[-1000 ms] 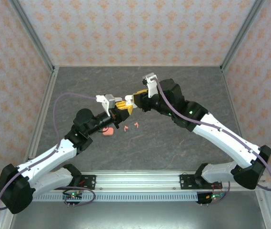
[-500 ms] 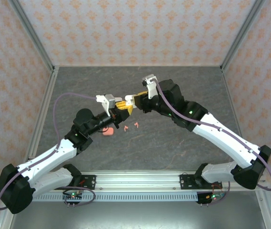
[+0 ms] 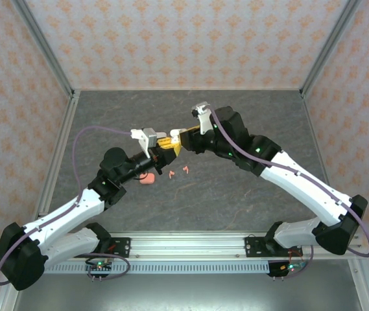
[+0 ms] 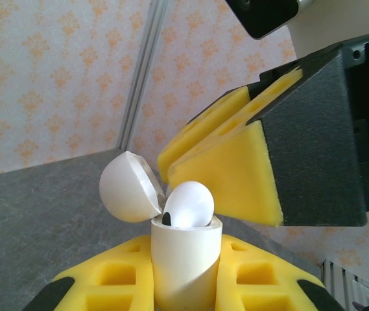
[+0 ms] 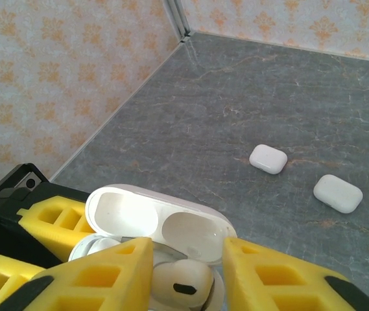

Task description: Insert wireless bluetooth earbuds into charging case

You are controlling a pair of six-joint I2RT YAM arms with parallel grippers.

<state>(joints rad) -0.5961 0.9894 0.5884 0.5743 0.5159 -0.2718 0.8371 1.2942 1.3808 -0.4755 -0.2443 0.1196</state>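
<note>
Worktop (image 3: 236, 123): grey and stone-patterned, with the two arms meeting over its middle.
Left claw (image 3: 160, 144): clamped on the lower body of the charging case (image 4: 185, 259), holding it upright, seemingly above the worktop.
Right claw (image 5: 185, 253): its yellow pads stand either side of the earbud (image 4: 189, 204) at the case mouth. Whether they press on it or stand just clear, I cannot tell.
Lid (image 4: 129, 188): white, hinged back and open.
White cases (image 5: 268, 159): two closed ones on the worktop, well apart from the claws.
Pink case (image 3: 146, 177): on the worktop by the left arm.
Earbud: white, its head proud of the case mouth and its stem hidden inside — not yet fully home, by my reading.
Pink earbuds (image 3: 172, 173): two, loose on the worktop near the pink case.
Risk: if the earbud is only half seated, a pad drawing away could drag it out or tip it, and it would drop to the worktop. A push off the well's line could jam it askew or twist the case in the left claw's hold.
</note>
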